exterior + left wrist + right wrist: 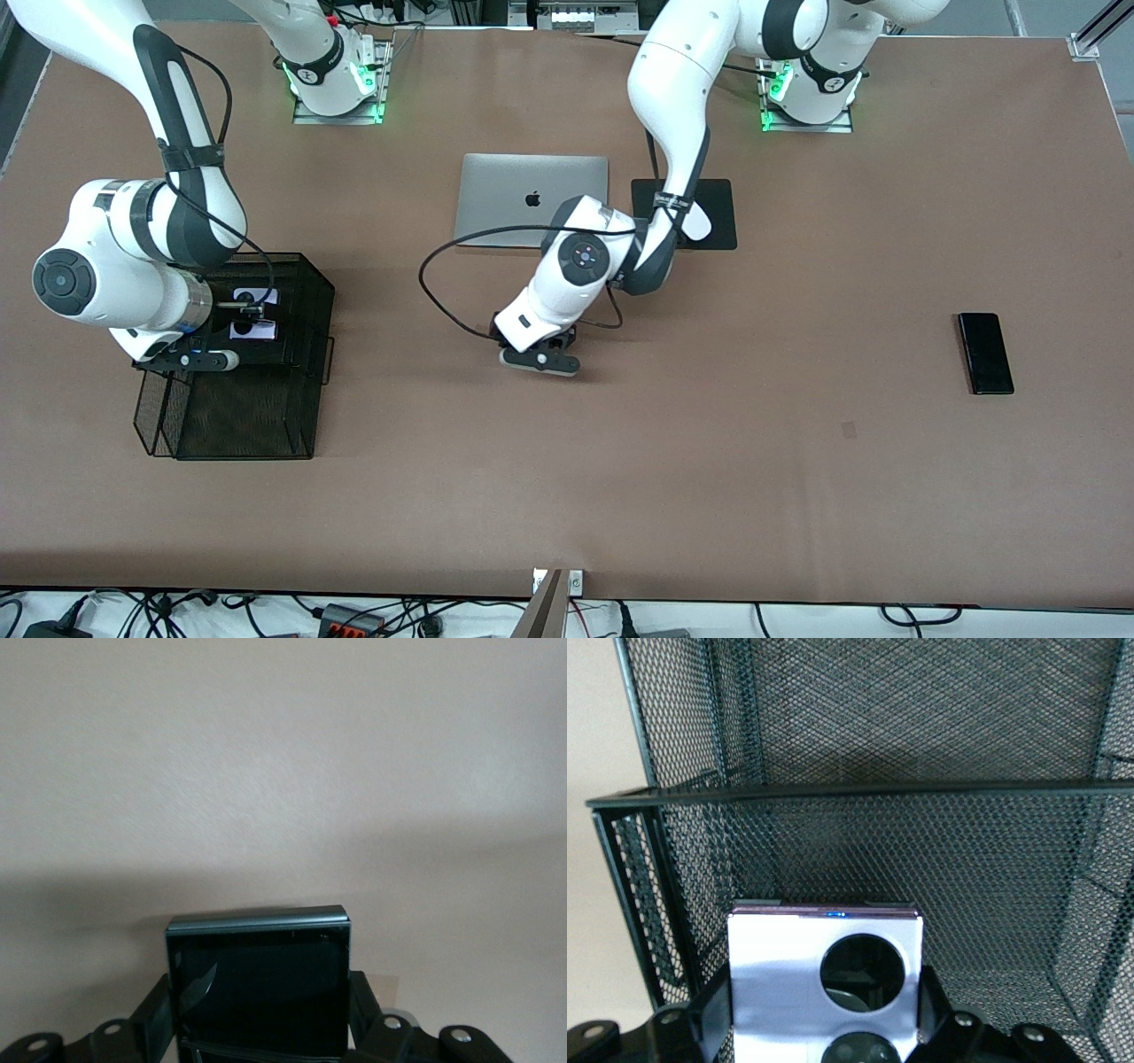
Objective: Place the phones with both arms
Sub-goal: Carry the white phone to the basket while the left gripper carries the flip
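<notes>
At the frame's left the right gripper pinches the lilac flip phone just over the mesh tray, while mid-frame the left gripper clamps the black flip phone.

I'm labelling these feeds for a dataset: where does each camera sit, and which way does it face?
Front view: high across the table, facing both arms' bases; shows the laptop, mesh tray, slab phone and most of both arms.
Left wrist view: on the left arm's wrist, looking past the left gripper shut on the black flip phone, over bare table.
Right wrist view: on the right wrist, looking past the right gripper and lilac flip phone into the tray.
Shared: front and right wrist views both show tray and lilac phone.
</notes>
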